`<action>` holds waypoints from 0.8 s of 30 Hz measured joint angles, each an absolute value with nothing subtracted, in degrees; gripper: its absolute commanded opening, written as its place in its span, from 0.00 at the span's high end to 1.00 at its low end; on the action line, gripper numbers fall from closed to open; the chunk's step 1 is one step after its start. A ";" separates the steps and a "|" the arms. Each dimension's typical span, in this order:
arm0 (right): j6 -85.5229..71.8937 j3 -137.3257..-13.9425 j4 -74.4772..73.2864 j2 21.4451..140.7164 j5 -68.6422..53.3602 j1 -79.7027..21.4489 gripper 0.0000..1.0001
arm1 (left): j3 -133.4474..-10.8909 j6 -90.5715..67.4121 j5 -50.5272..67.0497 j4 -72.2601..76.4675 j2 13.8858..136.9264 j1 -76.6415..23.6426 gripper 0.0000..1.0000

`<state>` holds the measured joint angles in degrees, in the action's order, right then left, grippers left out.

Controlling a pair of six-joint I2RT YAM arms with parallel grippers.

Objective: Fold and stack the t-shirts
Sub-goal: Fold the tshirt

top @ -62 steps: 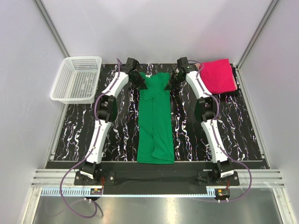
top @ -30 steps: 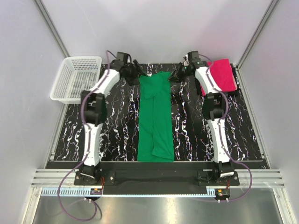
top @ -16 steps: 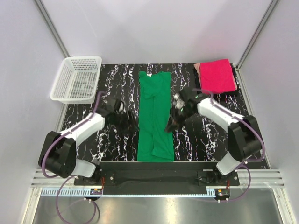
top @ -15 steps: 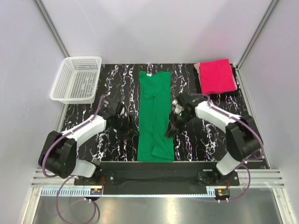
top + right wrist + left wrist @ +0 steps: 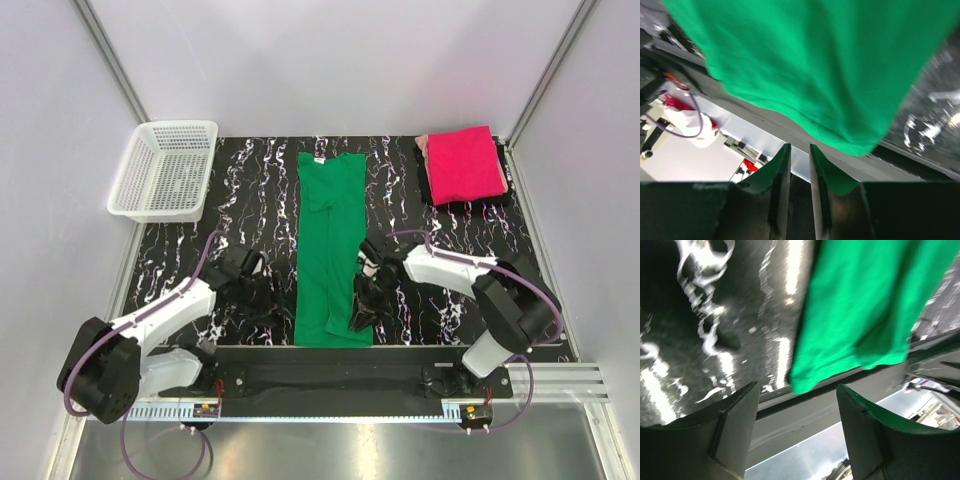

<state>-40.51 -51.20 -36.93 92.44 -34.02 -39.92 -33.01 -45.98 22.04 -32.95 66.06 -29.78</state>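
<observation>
Marbled table (image 5: 250,190): left fingers (image 5: 730,425), spread, and right fingers (image 5: 774,175), barely parted, have reached green t-shirt (image 5: 335,240) hem.

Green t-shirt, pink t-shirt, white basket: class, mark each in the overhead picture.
green t-shirt (image 5: 335,250), top view, middle of the cloth
pink t-shirt (image 5: 462,165), top view, centre of folded top
white basket (image 5: 155,213), top view, its near rim

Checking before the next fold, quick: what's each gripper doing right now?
Left gripper: wide open, holding nothing.
Right gripper: open only a slit, holding nothing; green t-shirt just beyond its tips.
</observation>
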 measured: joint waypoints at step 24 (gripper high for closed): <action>-45.06 -33.52 -38.72 67.16 -24.01 -40.38 0.55 | -29.23 -40.99 30.48 -33.98 64.97 -30.00 0.27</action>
